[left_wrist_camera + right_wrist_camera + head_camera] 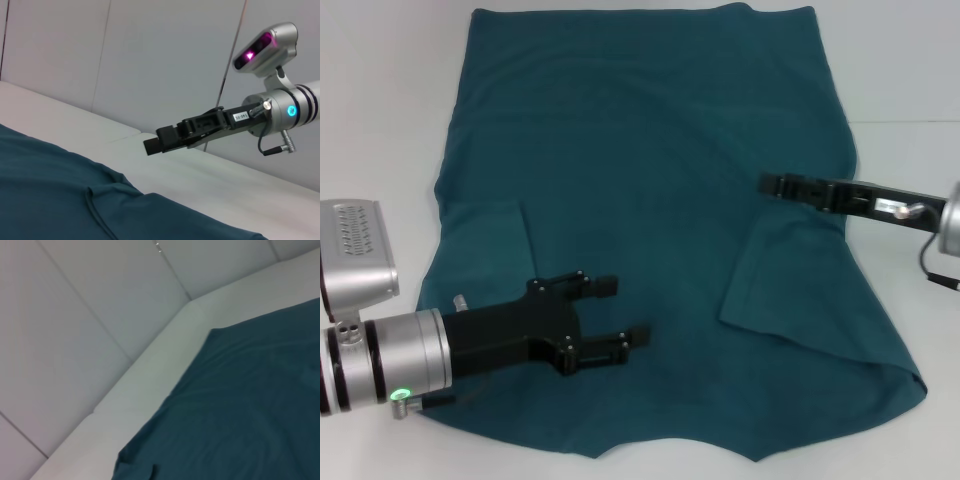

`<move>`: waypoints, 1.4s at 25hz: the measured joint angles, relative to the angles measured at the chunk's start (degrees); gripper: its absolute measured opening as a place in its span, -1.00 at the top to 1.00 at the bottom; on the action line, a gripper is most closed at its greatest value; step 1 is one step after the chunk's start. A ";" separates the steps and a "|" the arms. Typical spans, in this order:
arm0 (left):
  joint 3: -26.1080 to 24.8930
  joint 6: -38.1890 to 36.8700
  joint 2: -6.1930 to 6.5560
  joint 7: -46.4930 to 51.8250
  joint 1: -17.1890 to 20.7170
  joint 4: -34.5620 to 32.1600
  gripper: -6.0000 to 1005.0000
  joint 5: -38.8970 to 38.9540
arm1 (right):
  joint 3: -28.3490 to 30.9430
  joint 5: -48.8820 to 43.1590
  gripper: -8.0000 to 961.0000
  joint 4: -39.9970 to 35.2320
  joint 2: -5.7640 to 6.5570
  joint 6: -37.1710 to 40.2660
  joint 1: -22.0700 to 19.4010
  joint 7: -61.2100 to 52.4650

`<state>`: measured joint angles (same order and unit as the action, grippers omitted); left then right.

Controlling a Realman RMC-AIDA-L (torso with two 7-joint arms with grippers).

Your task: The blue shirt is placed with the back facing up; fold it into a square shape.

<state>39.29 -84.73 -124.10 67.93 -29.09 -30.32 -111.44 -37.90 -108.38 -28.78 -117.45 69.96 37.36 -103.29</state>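
The blue shirt lies spread flat on the white table, with both sleeves folded inward onto the body. My left gripper hovers over the shirt's near left part, open, with nothing between its fingers. My right gripper hangs edge-on above the shirt's right side, over the folded right sleeve. In the left wrist view this right gripper is clear of the cloth, fingers partly open and holding nothing. The right wrist view shows only a stretch of the shirt, table and wall panels.
White table surface surrounds the shirt on both sides. Pale wall panels rise behind the table's far edge. The shirt's near right corner reaches toward the table's front.
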 joint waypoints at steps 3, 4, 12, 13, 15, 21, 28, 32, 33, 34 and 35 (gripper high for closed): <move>-0.03 0.01 0.00 0.51 0.00 -0.05 -0.62 0.06 | 0.95 0.34 -0.12 -0.01 0.89 1.55 -1.17 -0.26; -0.10 0.01 0.01 0.93 0.00 -0.12 -0.62 0.11 | 1.48 0.41 -0.17 -0.02 1.21 2.38 -1.53 -0.26; -4.10 -1.44 0.17 3.65 0.48 -0.40 -0.62 0.24 | 3.02 0.54 -0.69 -0.05 1.68 7.43 -3.95 0.52; -4.77 -1.55 0.18 4.05 0.82 -0.62 -0.62 0.26 | 3.05 0.58 -0.78 -0.05 1.55 7.86 -4.22 0.75; -5.65 -1.45 0.17 4.80 1.72 -1.49 -0.62 0.27 | 3.27 0.82 -0.88 -0.05 1.33 8.49 -4.64 1.09; -8.94 0.90 0.17 11.39 4.65 -4.78 -0.62 0.27 | 3.00 1.11 -0.89 0.33 0.92 9.00 -5.08 1.15; -13.54 2.78 0.26 17.63 8.20 -8.09 -0.62 -0.42 | 3.20 1.05 -0.88 0.59 0.82 8.11 -5.09 1.16; -14.38 3.41 0.24 19.45 9.90 -9.24 -0.62 -0.58 | 3.41 1.06 -0.88 0.64 0.81 7.24 -5.12 1.14; -14.75 3.33 0.23 20.06 10.19 -9.32 -0.62 -0.77 | 3.44 1.06 -0.88 0.65 0.82 6.99 -5.10 1.12; -15.10 3.28 0.23 20.71 10.44 -9.52 -0.62 -1.01 | 3.48 1.07 -0.88 0.65 0.82 6.80 -5.07 1.09; -15.41 3.20 0.24 21.40 10.73 -9.79 -0.62 -1.39 | 3.50 1.07 -0.88 0.66 0.81 6.64 -5.02 1.08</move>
<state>23.88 -81.52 -123.86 89.33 -18.35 -40.11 -112.83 -34.40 -107.31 -28.12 -116.63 76.60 32.34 -102.20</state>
